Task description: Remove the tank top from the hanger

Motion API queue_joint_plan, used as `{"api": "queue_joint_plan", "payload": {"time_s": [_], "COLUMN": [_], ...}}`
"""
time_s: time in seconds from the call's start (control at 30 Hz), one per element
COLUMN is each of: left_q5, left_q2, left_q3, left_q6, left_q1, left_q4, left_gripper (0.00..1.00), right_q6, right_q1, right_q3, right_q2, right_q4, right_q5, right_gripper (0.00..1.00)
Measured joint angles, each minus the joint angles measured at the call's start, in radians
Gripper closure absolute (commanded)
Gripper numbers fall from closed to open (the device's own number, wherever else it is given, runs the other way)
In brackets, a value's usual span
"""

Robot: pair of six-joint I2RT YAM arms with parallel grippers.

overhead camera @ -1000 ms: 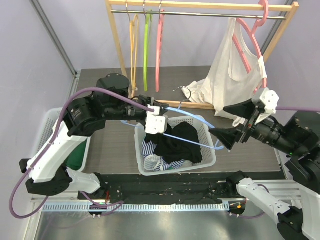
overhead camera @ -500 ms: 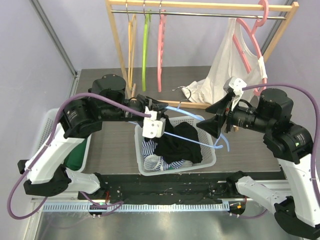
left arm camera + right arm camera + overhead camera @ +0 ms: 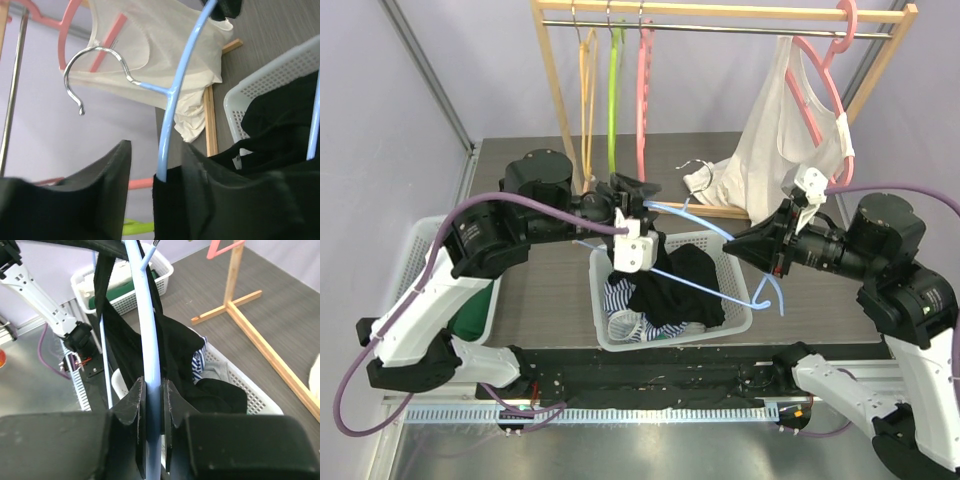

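One black tank top (image 3: 675, 285) hangs from one light-blue plastic hanger (image 3: 705, 222), its body slumped in the white mesh basket (image 3: 738, 285) on the tabletop (image 3: 540, 290). The right hand (image 3: 752, 250) is clamped on the hanger's bar. The left hand (image 3: 142, 150) has its fingers apart, the hanger between them. Only the right wrist view shows the straps running up the bar.
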Motion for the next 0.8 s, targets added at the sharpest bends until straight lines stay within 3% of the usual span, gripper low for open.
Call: {"api": "queue_joint_plan", "payload": {"time_s": [0.13, 0.43, 0.53, 0.7, 0.8], "left_q5": [-0.08, -0.098, -0.121, -0.18, -0.212], "left_q2": [0.019, 0.048, 0.012, -0.025, -0.035], "left_q3": [0.001, 0.061, 0.013, -0.061, -0.109], "left_q6": [-0.065, -0.371, -0.406, -0.467, -0.504], "left_q1": [-0.027, -0.057, -0.056, -0.047, -0.043], "left_q4": [0.062, 0.109, 0.132, 0.173, 0.219], "left_gripper": [0.13, 0.15, 0.2, 0.43, 0.47], "right_q6": [-0.029, -0.185, -0.23, -0.276, -0.279], "right_q1": [0.0, 0.0, 0.0, 0.0, -0.005], "right_q3": [-0.004, -0.002, 0.047, 0.13, 0.144], "right_q2": [-0.027, -0.075, -0.068, -0.072, -0.089], "right_q4": [-0.003, -0.006, -0.053, -0.099, -0.115], "right_q5": [0.061, 0.31, 0.369, 0.43, 0.439], "right_gripper": [0.99, 0.99, 0.99, 0.99, 0.99]}}
